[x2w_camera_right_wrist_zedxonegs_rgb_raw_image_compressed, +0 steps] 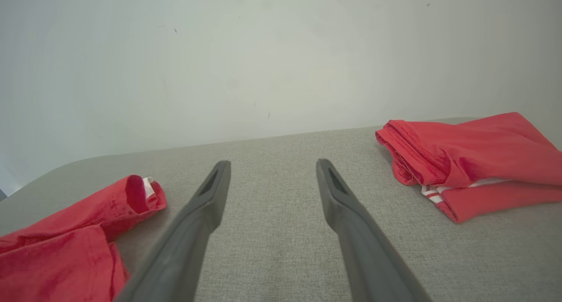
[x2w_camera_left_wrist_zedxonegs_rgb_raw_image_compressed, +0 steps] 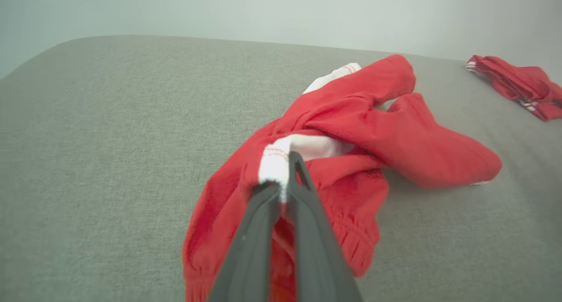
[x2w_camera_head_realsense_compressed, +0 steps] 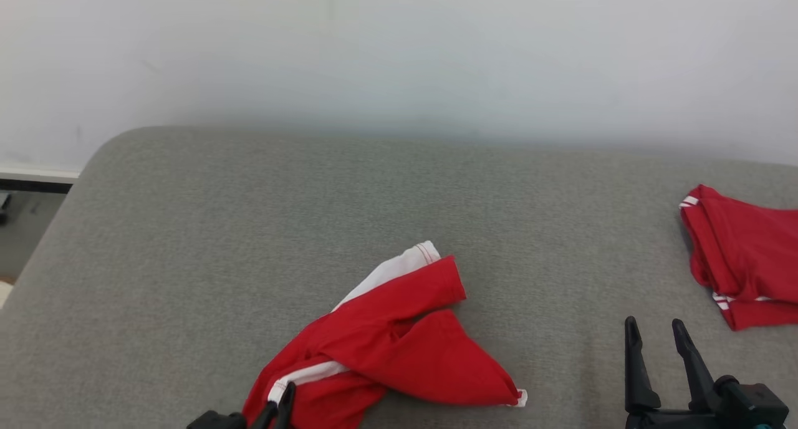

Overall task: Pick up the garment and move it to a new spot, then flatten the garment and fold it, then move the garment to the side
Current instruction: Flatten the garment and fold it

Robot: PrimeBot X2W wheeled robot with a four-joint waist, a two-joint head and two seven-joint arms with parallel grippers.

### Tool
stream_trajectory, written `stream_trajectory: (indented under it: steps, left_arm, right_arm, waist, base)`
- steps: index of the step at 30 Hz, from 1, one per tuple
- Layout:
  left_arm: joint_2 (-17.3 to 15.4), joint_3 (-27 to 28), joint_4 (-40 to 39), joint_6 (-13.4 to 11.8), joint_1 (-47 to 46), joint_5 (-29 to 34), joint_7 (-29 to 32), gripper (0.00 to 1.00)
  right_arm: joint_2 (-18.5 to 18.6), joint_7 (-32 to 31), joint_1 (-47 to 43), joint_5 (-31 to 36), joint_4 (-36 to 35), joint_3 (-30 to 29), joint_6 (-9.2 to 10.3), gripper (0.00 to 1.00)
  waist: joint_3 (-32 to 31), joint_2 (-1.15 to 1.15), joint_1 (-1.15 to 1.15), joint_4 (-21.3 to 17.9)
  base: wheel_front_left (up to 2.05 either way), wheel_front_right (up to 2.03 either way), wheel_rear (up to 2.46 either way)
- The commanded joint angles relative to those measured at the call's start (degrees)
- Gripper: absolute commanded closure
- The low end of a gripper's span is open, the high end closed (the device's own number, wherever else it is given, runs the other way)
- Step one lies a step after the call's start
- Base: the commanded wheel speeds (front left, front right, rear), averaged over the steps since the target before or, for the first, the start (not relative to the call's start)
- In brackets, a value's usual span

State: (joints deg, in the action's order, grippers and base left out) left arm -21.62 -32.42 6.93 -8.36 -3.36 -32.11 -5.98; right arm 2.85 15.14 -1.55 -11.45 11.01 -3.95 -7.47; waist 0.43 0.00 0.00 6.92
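While the right claw (x2w_camera_head_realsense_compressed: 653, 326) gapes wide, the left claw (x2w_camera_left_wrist_zedxonegs_rgb_raw_image_compressed: 283, 174) pinches the red garment (x2w_camera_head_realsense_compressed: 405, 348).

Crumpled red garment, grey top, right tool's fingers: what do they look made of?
Garment: soft knit-looking fabric, matte red with white stripes; it creases and bunches. Fibre unclear.
Grey top: woven upholstery cloth, matte, flecked weave shows.
Right tool fingers: dark grey, smooth matte, moulded look; plastic or rubber, can't tell.
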Motion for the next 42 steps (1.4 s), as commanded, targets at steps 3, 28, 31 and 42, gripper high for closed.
stream_trajectory:
  steps: [3,28,31,42]
  left_arm:
    - [-0.9,-0.1,-3.9,-1.1,3.5,-1.3,1.9,1.0]
    - [0.3,-0.8,-7.6,-2.6,7.6,-3.8,1.3,0.0]
    - [-1.6,0.6,-8.7,-3.5,7.5,-2.7,0.5,0.0]
    - [-5.6,1.2,-4.3,-3.7,2.9,3.7,-4.2,0.0]
  right_arm:
    - [0.0,0.0,-0.9,-0.1,0.4,0.0,-0.02,0.0]
    - [1.3,0.0,5.6,-1.7,9.9,5.6,-0.02,0.0]
    - [1.6,0.0,7.1,-2.4,12.8,7.1,-0.02,0.0]
    - [2.8,-6.8,18.7,-8.9,28.2,14.6,-0.02,0.0]
  waist:
    - [-0.6,0.0,0.0,2.7]
    - [-2.6,0.0,0.0,10.0]
    - [-2.9,0.0,0.0,10.5]
    - [-3.5,0.0,0.0,13.5]
  base:
    - [0.0,0.0,0.0]
    - [0.0,0.0,0.0]
    - [0.0,0.0,0.0]
    - [0.0,0.0,0.0]
